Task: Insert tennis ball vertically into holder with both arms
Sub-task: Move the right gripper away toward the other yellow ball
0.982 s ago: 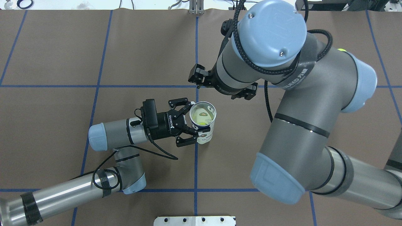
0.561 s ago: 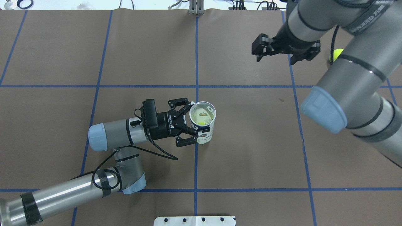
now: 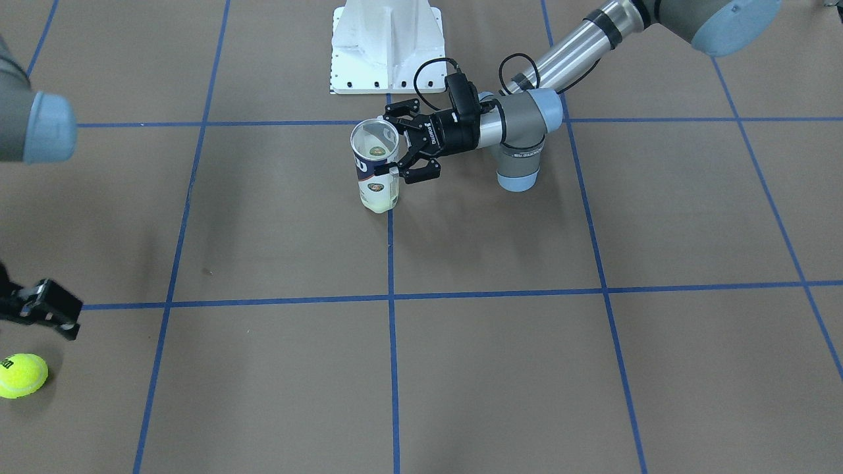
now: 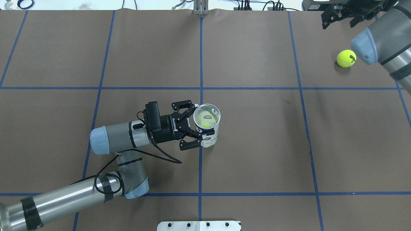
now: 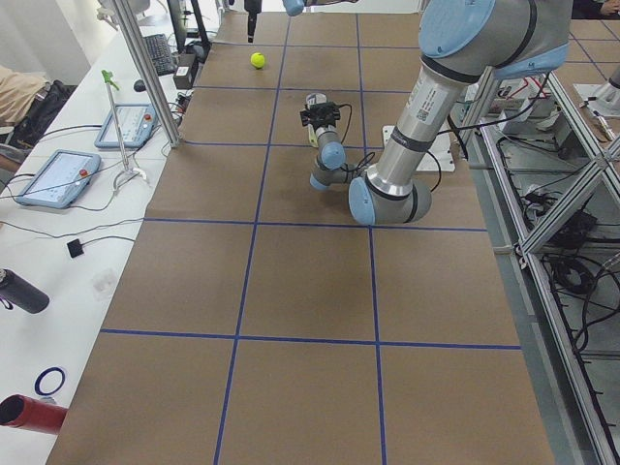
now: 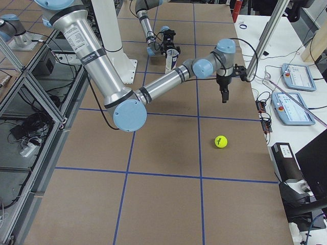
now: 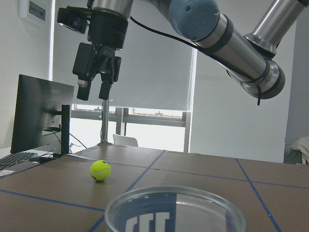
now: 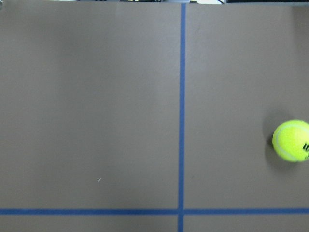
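**Tube gripped upright at centre; loose ball and free gripper in the far right corner**

The left arm comes in low from the near left corner and bends across the brown, blue-taped table. The far left squares beyond it are bare surface out to the table's edge.

The left gripper lies level. Its fingers are closed round the holder from the left, one on the far side and one on the near side, gripping the tube's upper part.

The holder stands upright, open mouth up. Its foot is on the table just right of the centre tape line, well apart from every table edge. It is also well apart from the white base plate at the near edge. Something pale yellow-green shows in its bottom.

A wide stretch of bare table separates the tube from the tennis ball. The ball rests in the far right square, near the far edge and the right end, touching nothing.

The right arm reaches in from the right above that corner. In the overhead view its light blue joint cap sits just beside the ball, though higher up.

The right gripper hangs over the strip along the far edge, raised off the table. Its fingers point down, parted and holding nothing, apart from the ball.
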`<action>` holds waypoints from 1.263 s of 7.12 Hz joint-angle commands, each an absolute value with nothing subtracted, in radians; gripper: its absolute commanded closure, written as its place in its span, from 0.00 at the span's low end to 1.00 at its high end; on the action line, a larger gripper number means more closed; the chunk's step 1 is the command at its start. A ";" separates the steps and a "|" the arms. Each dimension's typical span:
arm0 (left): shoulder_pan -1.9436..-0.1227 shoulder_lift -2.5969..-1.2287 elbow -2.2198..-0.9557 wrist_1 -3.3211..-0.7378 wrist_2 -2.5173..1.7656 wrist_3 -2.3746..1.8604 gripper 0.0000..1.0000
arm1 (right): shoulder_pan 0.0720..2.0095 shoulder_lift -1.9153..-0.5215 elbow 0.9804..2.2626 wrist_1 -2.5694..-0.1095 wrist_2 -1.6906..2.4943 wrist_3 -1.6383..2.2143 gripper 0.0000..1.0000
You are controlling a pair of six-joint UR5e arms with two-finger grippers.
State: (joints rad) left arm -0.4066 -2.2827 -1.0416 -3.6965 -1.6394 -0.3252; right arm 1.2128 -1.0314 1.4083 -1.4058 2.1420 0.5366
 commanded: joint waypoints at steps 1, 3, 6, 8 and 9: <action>-0.407 -2.283 -1.043 -3.697 -1.638 -0.325 0.17 | 1.282 -1.037 1.162 -1.226 2.145 0.399 0.01; -0.407 -2.283 -1.043 -3.697 -1.638 -0.325 0.17 | 1.276 -1.035 1.079 -1.113 2.129 0.406 0.01; -0.407 -2.283 -1.046 -3.698 -1.638 -0.325 0.17 | 1.230 -1.052 1.048 -1.005 2.131 0.512 0.01; -0.407 -2.283 -1.046 -3.697 -1.640 -0.327 0.17 | 1.200 -1.057 1.025 -0.965 2.125 0.529 0.01; -0.407 -2.283 -1.046 -3.697 -1.640 -0.327 0.17 | 1.189 -1.066 1.016 -0.942 2.117 0.531 0.01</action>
